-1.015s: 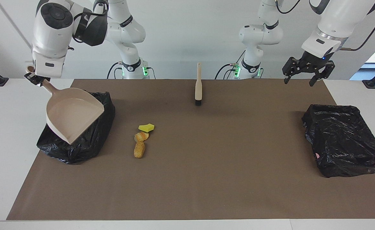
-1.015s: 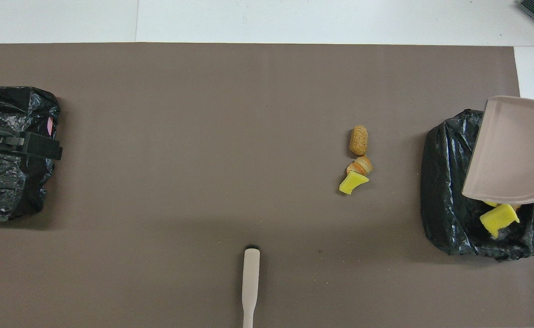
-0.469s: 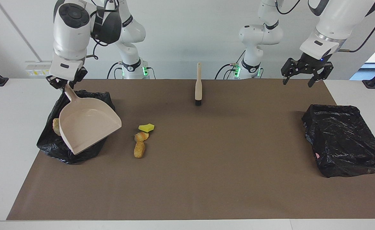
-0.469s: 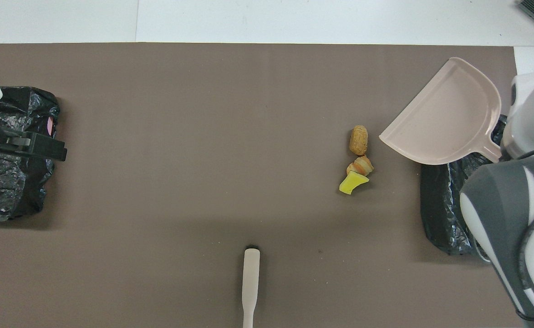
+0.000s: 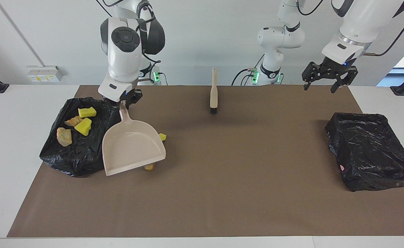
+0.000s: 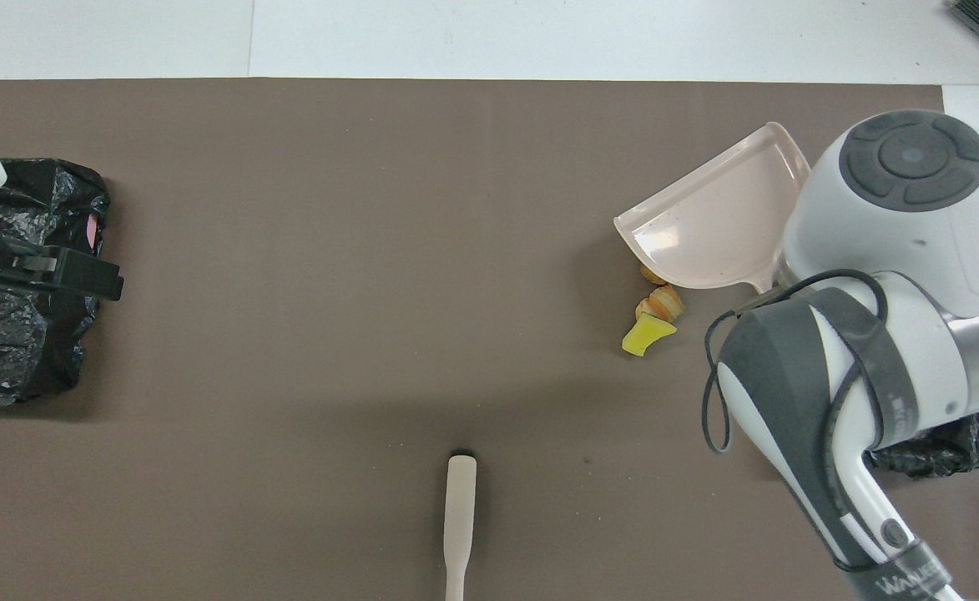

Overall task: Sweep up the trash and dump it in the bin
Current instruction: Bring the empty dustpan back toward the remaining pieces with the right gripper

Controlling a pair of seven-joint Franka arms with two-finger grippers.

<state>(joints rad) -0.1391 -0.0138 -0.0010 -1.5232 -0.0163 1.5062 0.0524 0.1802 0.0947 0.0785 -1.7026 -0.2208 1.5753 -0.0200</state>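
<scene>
My right gripper (image 5: 123, 102) is shut on the handle of the beige dustpan (image 5: 131, 148), which hangs tilted over the mat beside the bin (image 5: 84, 155), a black bag at the right arm's end. Several trash pieces, yellow (image 5: 86, 112) and brown (image 5: 64, 136), lie in the bin. On the mat lie a yellow chunk (image 6: 648, 335), a croissant lump (image 6: 663, 302) and a brown lump (image 6: 649, 272) partly under the dustpan (image 6: 719, 225). The brush (image 5: 214, 91) lies near the robots. My left gripper (image 5: 327, 82) waits open and empty, raised over the mat's end.
A second black bag (image 5: 370, 151) sits at the left arm's end of the brown mat (image 5: 239, 189). In the overhead view my right arm covers most of the bin (image 6: 940, 438). White table surrounds the mat.
My right arm swung the dustpan off the bin toward the table's middle, over the loose pieces. The bin's contents now show. The left arm barely moved.
</scene>
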